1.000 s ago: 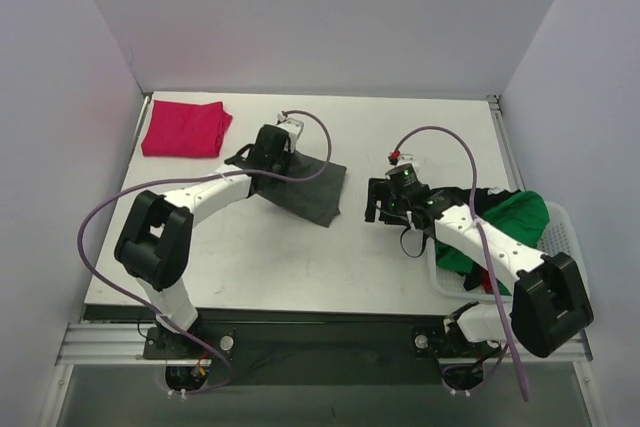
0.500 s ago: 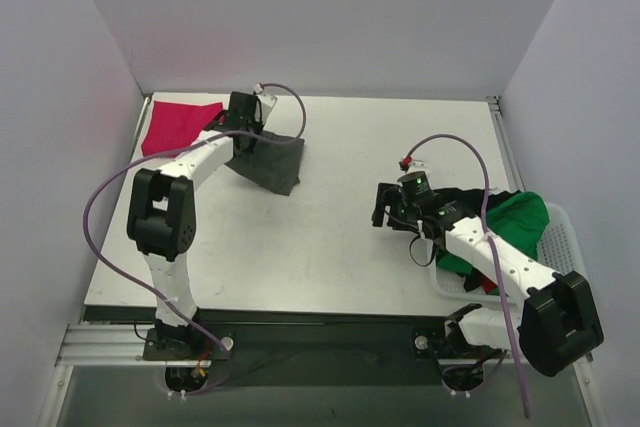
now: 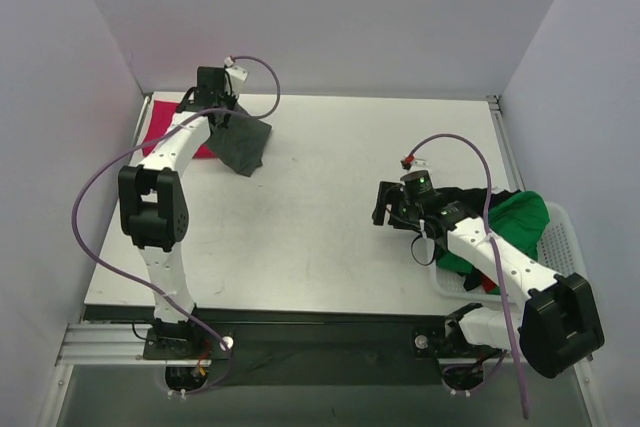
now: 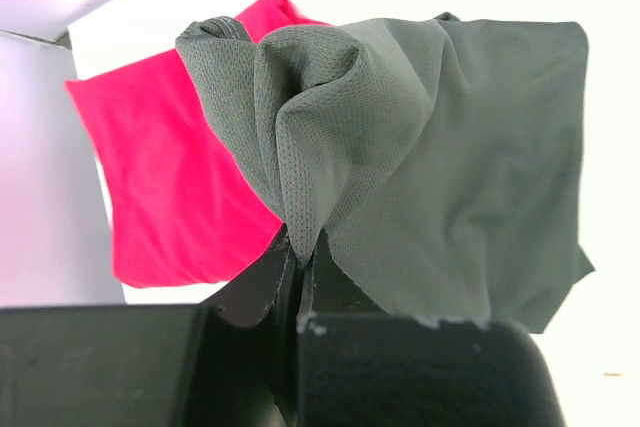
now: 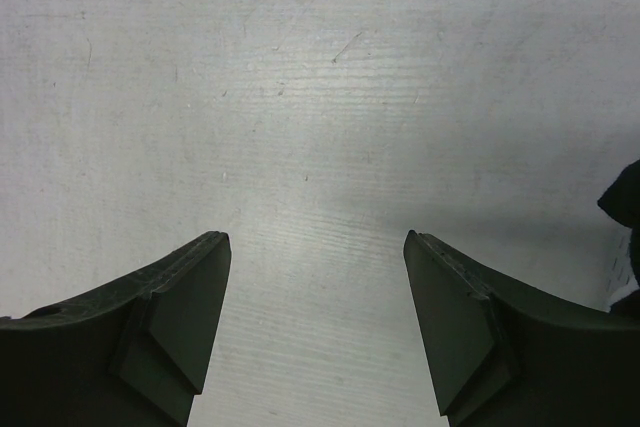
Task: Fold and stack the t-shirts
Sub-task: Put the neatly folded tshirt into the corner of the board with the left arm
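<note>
A grey shirt (image 4: 440,147) hangs bunched over the edge of the flat, folded red shirt (image 4: 170,177) at far left; a green shirt (image 3: 520,217) and a black shirt (image 3: 497,196) lie heaped near right.

Right gripper (image 5: 312,247): its two dark fingers stood wide apart above the table.
Table (image 5: 320,67): pale, scuffed with fine scratches.
Right edge: a dark thing (image 5: 625,197), too cropped to identify.

Five t-shirts show: one magenta-red t-shirt (image 3: 160,133), one red t-shirt, one dark grey-green t-shirt (image 3: 243,144), one bright green t-shirt (image 3: 517,220), one black t-shirt (image 3: 503,194). One basket (image 3: 566,237), one worktop (image 3: 320,237), two pincers: left pincer (image 4: 300,277), right pincer (image 5: 315,247)
</note>
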{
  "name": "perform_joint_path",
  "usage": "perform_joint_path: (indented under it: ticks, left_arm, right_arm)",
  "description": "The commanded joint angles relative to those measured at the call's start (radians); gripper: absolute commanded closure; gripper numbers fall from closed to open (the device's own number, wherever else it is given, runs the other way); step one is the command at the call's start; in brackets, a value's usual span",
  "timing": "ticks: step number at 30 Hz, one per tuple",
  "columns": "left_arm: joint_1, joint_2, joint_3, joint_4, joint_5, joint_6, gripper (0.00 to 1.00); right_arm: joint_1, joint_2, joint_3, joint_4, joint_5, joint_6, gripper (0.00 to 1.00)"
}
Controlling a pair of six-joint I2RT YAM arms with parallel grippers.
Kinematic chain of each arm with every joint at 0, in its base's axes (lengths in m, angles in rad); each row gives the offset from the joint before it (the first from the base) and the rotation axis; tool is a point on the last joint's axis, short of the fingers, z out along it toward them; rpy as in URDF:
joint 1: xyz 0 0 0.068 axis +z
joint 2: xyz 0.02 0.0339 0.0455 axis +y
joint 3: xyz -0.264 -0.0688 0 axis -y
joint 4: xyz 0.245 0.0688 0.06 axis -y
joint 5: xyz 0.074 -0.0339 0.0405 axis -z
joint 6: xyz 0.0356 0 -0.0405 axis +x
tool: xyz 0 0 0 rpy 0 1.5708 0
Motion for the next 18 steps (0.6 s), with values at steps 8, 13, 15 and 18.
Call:
perform_joint_path:
  ticks: [8, 13, 15, 18]
  left_arm:
    - [0.07, 0.059, 0.16, 0.013, 0.011, 0.035, 1.0]
    - [0.083, 0.088, 0.232, -0.018, 0.01, 0.038, 1.0]
    - [0.087, 0.087, 0.241, -0.018, 0.013, 0.038, 1.0]
    - [0.093, 0.084, 0.263, -0.03, 0.014, 0.036, 1.0]
  right_arm:
    - [-0.004, -0.007, -0.008, 0.021, -0.007, -0.01, 0.28]
    - [-0.006, 0.006, -0.008, 0.029, -0.015, -0.01, 0.28]
    - [-0.004, 0.01, -0.005, 0.031, -0.018, -0.01, 0.28]
    - [-0.004, 0.01, -0.003, 0.031, -0.021, -0.009, 0.28]
